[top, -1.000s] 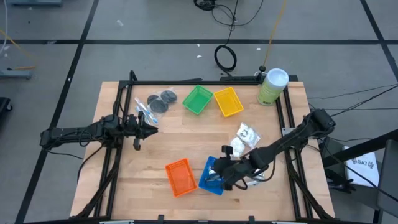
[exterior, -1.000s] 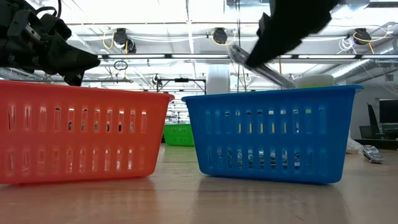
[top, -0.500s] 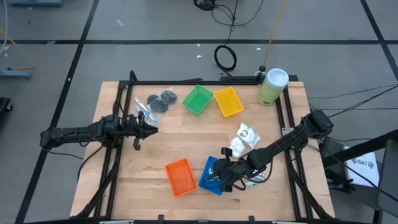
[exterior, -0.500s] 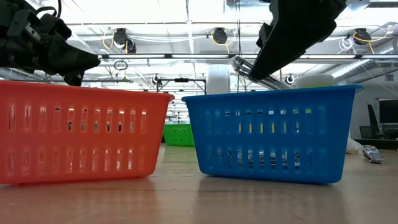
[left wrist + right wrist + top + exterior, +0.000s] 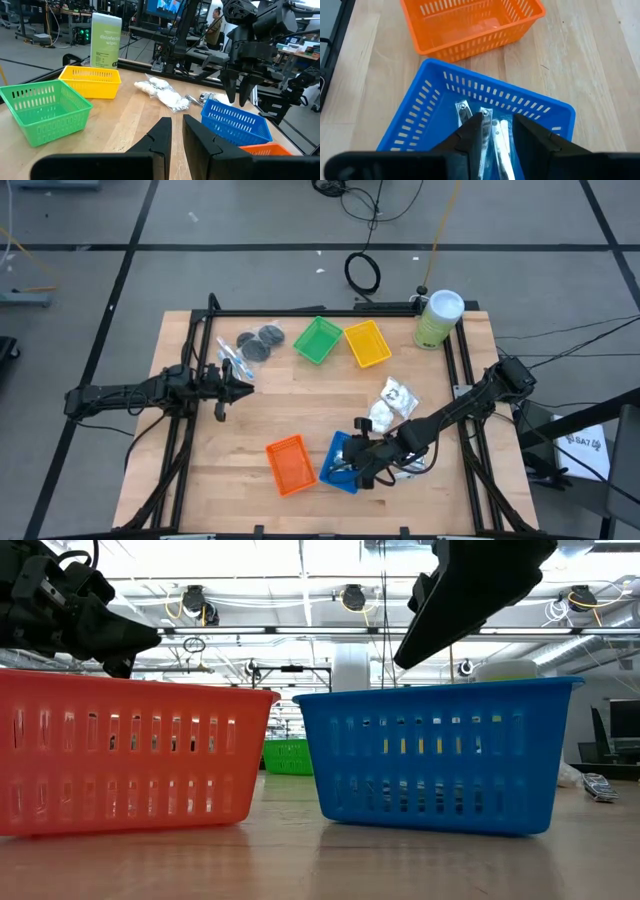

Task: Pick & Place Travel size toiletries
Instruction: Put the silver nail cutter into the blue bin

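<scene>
Right pincer (image 5: 495,131): hovering just above the blue tray (image 5: 427,102), fingers (image 5: 475,132) standing apart with nothing between them, released.
Blue tray: sitting near the front of the tabletop (image 5: 300,395), just beside the orange tray (image 5: 290,464); silver foil tubes (image 5: 496,137) are lying inside it, directly under the right pincer.
Left pincer (image 5: 177,131): waiting over the left part of the tabletop, well apart from the trays; its fingers are standing close with a narrow gap and gripping nothing visible, so whether it counts as clenched I cannot tell.
White packets (image 5: 392,402): lying in a loose pile on the right side of the tabletop, between the yellow tray (image 5: 366,343) and the blue tray.
Dark grey discs (image 5: 262,340): resting at the back left, just beside the green tray (image 5: 317,340).
Clear-plastic sticks (image 5: 231,356): lying just left of the discs, near the left pincer.
Wipes canister (image 5: 438,319): standing upright at the back right corner.
</scene>
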